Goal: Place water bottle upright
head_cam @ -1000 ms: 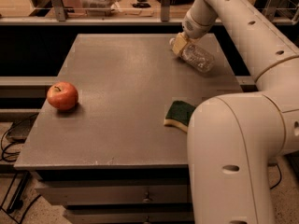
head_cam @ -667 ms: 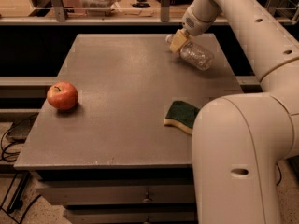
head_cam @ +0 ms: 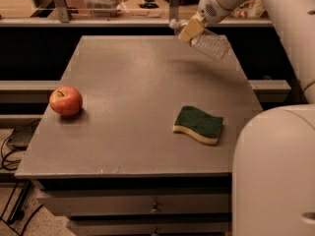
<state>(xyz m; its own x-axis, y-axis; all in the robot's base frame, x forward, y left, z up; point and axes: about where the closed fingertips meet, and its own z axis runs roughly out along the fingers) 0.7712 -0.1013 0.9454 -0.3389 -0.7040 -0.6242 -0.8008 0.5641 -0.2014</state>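
Far left, a red apple (head_cam: pixel 65 101) sits on the grey table (head_cam: pixel 133 82) near its edge. Over the table's far right corner, the tool (head_cam: pixel 191 29) is pinching the water bottle (head_cam: pixel 212 45) near its neck. The bottle hangs tilted in the air, clear of the surface, body slanting down to the right. Nearer the front, a green and yellow sponge (head_cam: pixel 198 125) lies flat, well apart from the bottle. The robot's white body (head_cam: pixel 275 171) fills the right foreground.

You're seeing smooth white rounded shells: a fat arm segment (head_cam: pixel 275 176) fills your lower right, a slimmer link (head_cam: pixel 290 14) sits top right with a dotted grey wrist patch, and the tan-padded gripper (head_cam: pixel 191 30) is above the table's (head_cam: pixel 128 132) far edge.
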